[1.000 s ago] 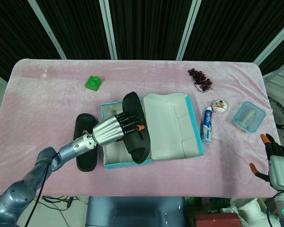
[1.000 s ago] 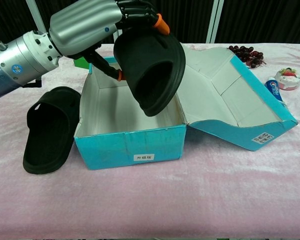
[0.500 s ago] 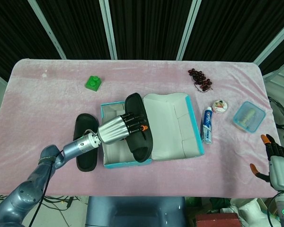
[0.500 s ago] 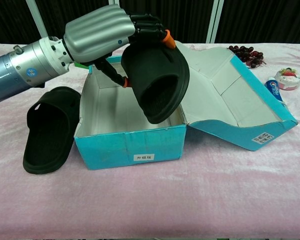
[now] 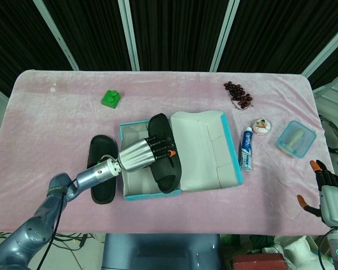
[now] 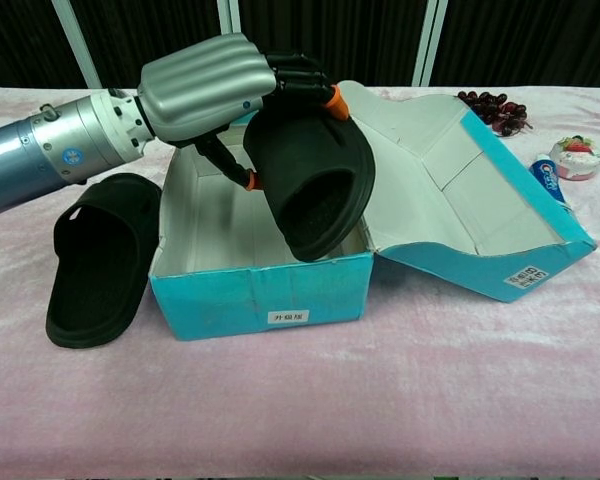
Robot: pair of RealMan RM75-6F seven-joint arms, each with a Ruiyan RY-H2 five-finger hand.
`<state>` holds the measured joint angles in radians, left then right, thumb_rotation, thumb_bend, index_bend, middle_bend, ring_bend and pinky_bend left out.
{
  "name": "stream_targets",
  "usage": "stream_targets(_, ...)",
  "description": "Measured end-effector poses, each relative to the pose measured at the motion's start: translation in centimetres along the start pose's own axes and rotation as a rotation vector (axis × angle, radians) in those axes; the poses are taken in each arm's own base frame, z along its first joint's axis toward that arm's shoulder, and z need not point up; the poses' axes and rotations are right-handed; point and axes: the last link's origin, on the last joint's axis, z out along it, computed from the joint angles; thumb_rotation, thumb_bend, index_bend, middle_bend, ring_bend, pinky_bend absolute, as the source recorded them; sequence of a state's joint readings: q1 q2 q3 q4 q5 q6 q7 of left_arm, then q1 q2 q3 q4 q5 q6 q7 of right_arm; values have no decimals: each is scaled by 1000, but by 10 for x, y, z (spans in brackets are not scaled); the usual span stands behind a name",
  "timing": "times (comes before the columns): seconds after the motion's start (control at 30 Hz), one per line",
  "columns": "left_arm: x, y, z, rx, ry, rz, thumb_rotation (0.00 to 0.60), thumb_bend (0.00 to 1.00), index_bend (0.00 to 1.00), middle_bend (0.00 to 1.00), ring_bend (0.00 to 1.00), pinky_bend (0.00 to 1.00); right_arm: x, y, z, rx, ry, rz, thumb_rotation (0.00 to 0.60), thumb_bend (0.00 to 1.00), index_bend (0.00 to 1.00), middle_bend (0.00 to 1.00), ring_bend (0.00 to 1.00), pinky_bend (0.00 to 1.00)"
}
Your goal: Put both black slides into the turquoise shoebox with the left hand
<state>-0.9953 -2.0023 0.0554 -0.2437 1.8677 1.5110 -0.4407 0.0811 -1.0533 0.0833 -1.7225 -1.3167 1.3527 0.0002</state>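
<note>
The left hand [image 6: 215, 90] holds the first black slide [image 6: 313, 175] by its upper edge, the fingers closed over the rim, and it keeps the slide tilted steeply over the open turquoise shoebox [image 6: 263, 295]. In the chest view the lower end of the slide is still in full view at the top edge of the front wall of the box, near its right side, while the upper end is above the rim under the hand. In the head view the long axis of this slide runs from the far wall of the box toward the near wall, roughly along the right inner wall beside the opened lid [image 5: 205, 149]. So I judge that the coming move is mostly downward and a little flatter, until the sole lies on the box floor and the fingers can let go. The second black slide [image 6: 98, 258] lies flat on the pink tabletop [image 6: 380, 400], just beside the left wall of the box, with its long axis almost parallel to that wall. It is on the left hand's own side, close to its forearm. The right hand [image 5: 327, 194] rests well apart at the tabletop's right edge, holding nothing, fingers apart
</note>
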Motion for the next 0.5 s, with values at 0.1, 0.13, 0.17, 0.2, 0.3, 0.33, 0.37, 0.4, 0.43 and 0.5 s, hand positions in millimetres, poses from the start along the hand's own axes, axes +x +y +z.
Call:
stream_targets(0.1,-1,1,2,1,-2,-2,600,262,292,329,165,375,0,0,0,-1,-1,2,600,204,0,38,129,149)
stream_targets(0.13,-2,1,2,1,-2,-1,600,261,292,329,165,375,0,0,0,-2,-2,2,600,204,0,38,129,150)
stream_targets(0.17,-2,2,2,2,-3,0,600,260,292,330,165,375,0,0,0,-2,-3,3,600,204,0,38,130,149)
stream_targets(0.2,-3,2,3,2,-6,-1,600,259,292,330,165,375,0,0,0,-2,-3,4,600,204,0,38,130,149)
stream_targets(0.3,-5,3,3,-2,-16,8,600,257,292,330,165,375,0,0,0,0,-4,3,600,205,0,38,129,149)
stream_targets(0.33,-5,3,3,-1,-17,7,600,257,292,330,165,375,-1,0,0,1,-5,1,600,205,0,38,129,149)
stream_targets(0.37,-6,3,3,1,-18,7,600,257,292,330,165,375,-1,0,0,1,-5,0,600,205,0,38,129,149)
stream_targets(0.4,-6,4,2,1,-20,8,600,257,292,330,165,375,-1,0,0,1,-5,1,600,205,0,38,129,150)
stream_targets(0.43,-6,4,2,1,-21,11,600,257,292,330,164,374,-1,0,0,0,-5,2,600,206,0,38,129,150)
stream_targets(0.5,-6,3,2,-2,-23,27,600,257,291,330,164,370,-1,0,0,-1,-5,4,600,207,0,38,129,149)
